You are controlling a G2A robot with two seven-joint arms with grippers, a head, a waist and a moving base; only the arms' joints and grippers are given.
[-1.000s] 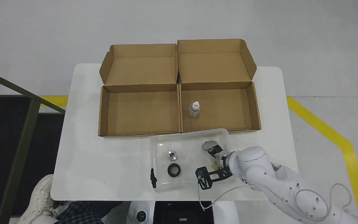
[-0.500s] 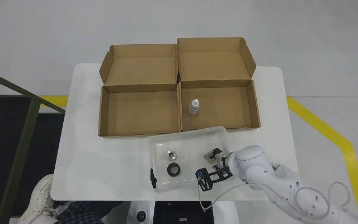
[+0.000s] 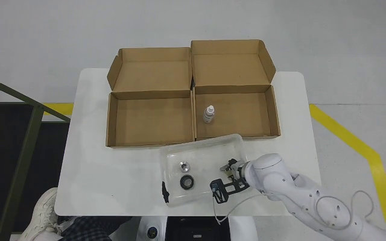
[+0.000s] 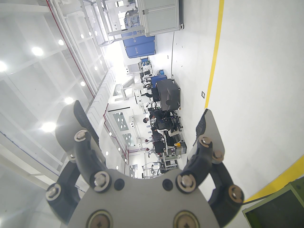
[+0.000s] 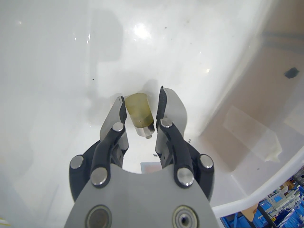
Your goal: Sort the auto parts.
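Since only one small white bottle (image 3: 208, 114) stands in the right cardboard box (image 3: 244, 114) and the left cardboard box (image 3: 151, 117) holds nothing, the sorting looks to be at an early stage. Three parts remain in the clear plastic tray (image 3: 199, 144) at the near side of the table (image 3: 96, 162): a small metal piece (image 3: 184, 165), a black ring (image 3: 188, 181) just beside it, and a short yellowish cylinder (image 5: 139, 113) with a metal end, lying on the tray floor.

The right gripper (image 5: 141, 94) is down inside the tray with one finger on each side of that cylinder. The fingers are narrowly apart around it, one pad close against it and a thin gap showing at the other, so I judge it framed but not yet clamped. The left gripper (image 4: 142, 110) is off the table, pointing out into the room, its fingers spread wide with nothing between them.

What is left, as I read it: close on the cylinder, lift it out and set it in the proper box, then do the same for the metal piece and the ring. Which box each belongs in cannot be told from here
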